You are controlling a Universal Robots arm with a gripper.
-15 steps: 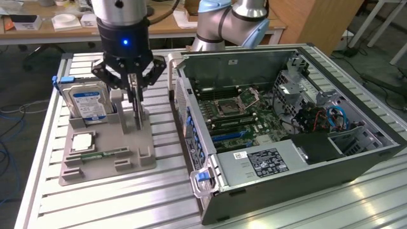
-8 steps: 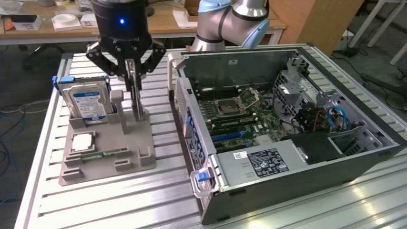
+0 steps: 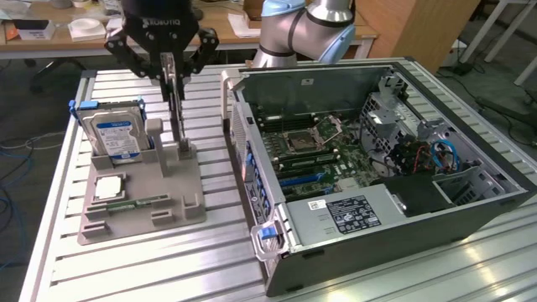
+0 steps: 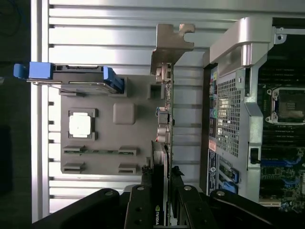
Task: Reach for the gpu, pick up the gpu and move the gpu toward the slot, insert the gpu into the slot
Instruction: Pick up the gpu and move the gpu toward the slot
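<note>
The gpu [image 3: 175,110] is a thin card seen edge-on, standing upright over the grey holder [image 3: 147,189] at the exterior view's left. My gripper [image 3: 170,70] is shut on its upper edge from above. In the wrist view the black fingers [image 4: 140,205] press on both sides of the gpu [image 4: 167,114], whose silver bracket [image 4: 171,43] points away from me. Its lower end is down at the holder's upright; whether it still sits in it I cannot tell. The blue slot [image 3: 304,179] lies on the motherboard inside the open computer case [image 3: 378,207], to the exterior view's right of the card.
A hard drive [image 3: 117,135] with blue rails stands in the holder beside the card. A square processor [image 3: 109,187] and a green memory stick [image 3: 134,203] lie in it too. The case wall [image 4: 233,105] rises close beside the card. The slatted metal table [image 3: 168,264] carries everything.
</note>
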